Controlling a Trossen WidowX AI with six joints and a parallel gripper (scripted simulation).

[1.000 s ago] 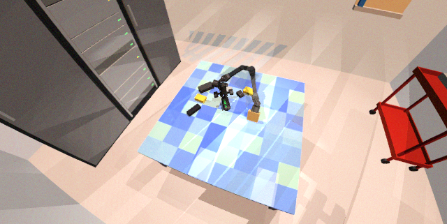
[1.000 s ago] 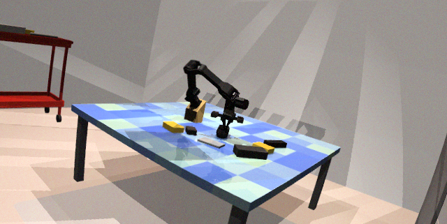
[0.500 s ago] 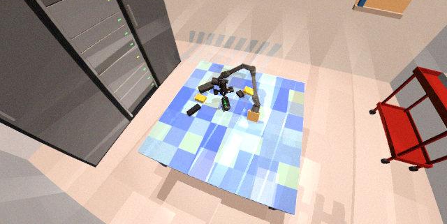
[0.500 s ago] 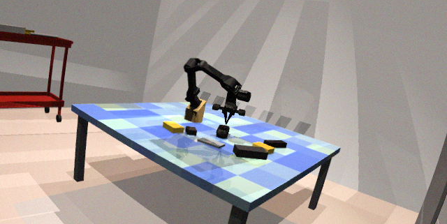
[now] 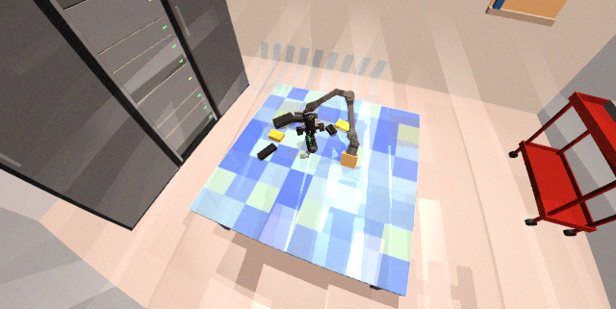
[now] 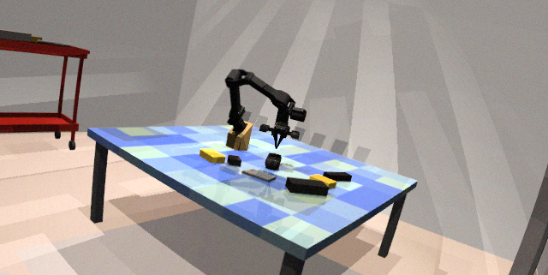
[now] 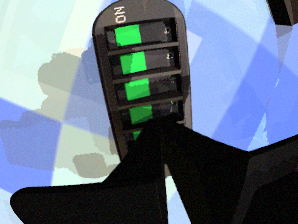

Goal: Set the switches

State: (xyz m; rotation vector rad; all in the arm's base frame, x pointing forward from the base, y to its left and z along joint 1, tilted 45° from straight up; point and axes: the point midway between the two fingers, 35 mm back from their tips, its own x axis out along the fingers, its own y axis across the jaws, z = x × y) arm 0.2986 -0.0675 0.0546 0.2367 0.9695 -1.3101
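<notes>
The dark grey controller unit [image 5: 312, 144] [image 6: 273, 162] [image 7: 145, 7] sits on the bench, switches up. In the wrist view its green switch ends lie in a column on the left, with "ON" printed at the top left. The upper switches show; the lowest are partly or fully hidden behind my fingers. Which end of each is pressed down is hard to tell. The underside label is out of sight. My gripper [image 6: 276, 147] [image 7: 156, 126] is shut and empty, tips pointing down above the unit, with a gap to it in the exterior view.
Yellow blocks [image 5: 276, 135] [image 6: 212, 155], a large black module [image 5: 284, 120] [image 6: 306, 186], a slim black block [image 5: 267, 151] [image 6: 337, 176] and a small black block [image 5: 331, 130] [image 6: 234, 160] lie around the unit. A flat grey plate [image 6: 259, 175] lies nearby. The arm's base block [image 5: 349, 160] stands on the bench.
</notes>
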